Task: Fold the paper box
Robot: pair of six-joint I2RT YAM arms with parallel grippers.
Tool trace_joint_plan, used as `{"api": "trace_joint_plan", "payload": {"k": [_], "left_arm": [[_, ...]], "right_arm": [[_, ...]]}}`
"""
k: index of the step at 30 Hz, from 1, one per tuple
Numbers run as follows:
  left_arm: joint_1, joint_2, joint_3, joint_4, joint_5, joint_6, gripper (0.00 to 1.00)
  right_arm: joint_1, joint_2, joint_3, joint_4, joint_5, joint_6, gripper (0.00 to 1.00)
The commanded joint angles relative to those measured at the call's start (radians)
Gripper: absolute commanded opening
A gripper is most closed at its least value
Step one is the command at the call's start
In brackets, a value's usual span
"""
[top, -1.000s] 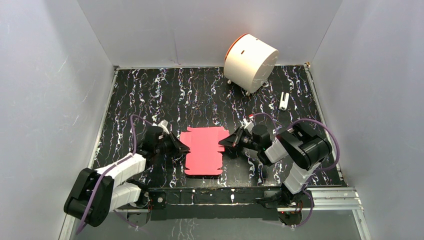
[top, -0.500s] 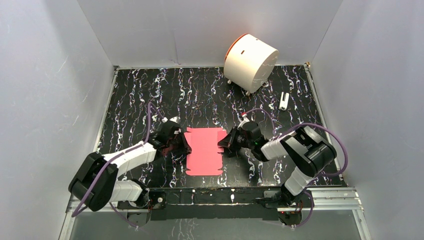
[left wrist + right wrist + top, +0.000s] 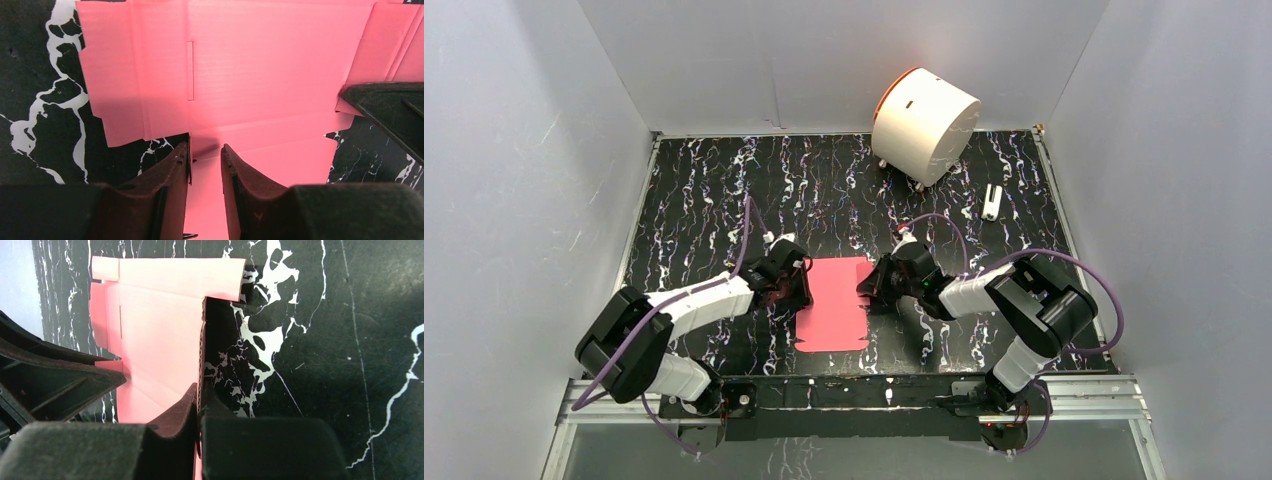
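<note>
The paper box [image 3: 834, 305] is a pink-red die-cut sheet lying in the middle of the black marbled table, its left and right panels raised. My left gripper [image 3: 796, 290] is at its left side. In the left wrist view the left gripper [image 3: 205, 147] is open by a narrow gap over the sheet [image 3: 260, 65], gripping nothing. My right gripper [image 3: 869, 288] is at the right side. In the right wrist view the right gripper [image 3: 201, 390] is shut on the upright edge of a panel of the sheet [image 3: 160, 315].
A large white cylinder with an orange rim [image 3: 924, 125] lies at the back right. A small white object [image 3: 992, 202] lies near the right edge. Grey walls enclose three sides, and a metal rail [image 3: 854, 390] runs along the near edge.
Both grippers turned to point more steeply down. The sheet's side panels rose, so it looks narrower from above. The left jaws parted and let go of the left panel.
</note>
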Motion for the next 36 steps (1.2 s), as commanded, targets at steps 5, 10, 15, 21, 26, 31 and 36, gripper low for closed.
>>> {"api": "trace_joint_plan", "payload": {"k": [5,10,15,21,26,31,36], "left_arm": [[-0.079,0.069,0.098,-0.039,-0.049,-0.003,0.28],[-0.113,0.119,0.143,-0.092,-0.091,0.009,0.29],[-0.117,0.114,0.153,-0.116,-0.107,-0.010,0.32],[-0.079,0.027,0.126,-0.122,-0.103,-0.008,0.37],[0.049,-0.064,0.063,-0.096,0.013,-0.008,0.40],[0.152,-0.148,0.029,-0.068,0.121,-0.002,0.43],[0.238,-0.146,0.021,-0.082,0.156,0.028,0.46]], "right_arm": [[0.036,-0.005,0.058,-0.084,0.086,-0.044,0.09],[0.047,-0.012,0.069,-0.115,0.113,-0.054,0.10],[0.048,-0.023,0.065,-0.127,0.121,-0.057,0.11],[0.048,-0.065,0.041,-0.136,0.161,-0.063,0.11],[0.048,-0.092,0.024,-0.134,0.172,-0.067,0.12],[0.048,-0.089,0.014,-0.115,0.160,-0.070,0.13],[0.048,-0.084,0.009,-0.087,0.142,-0.071,0.13]]}}
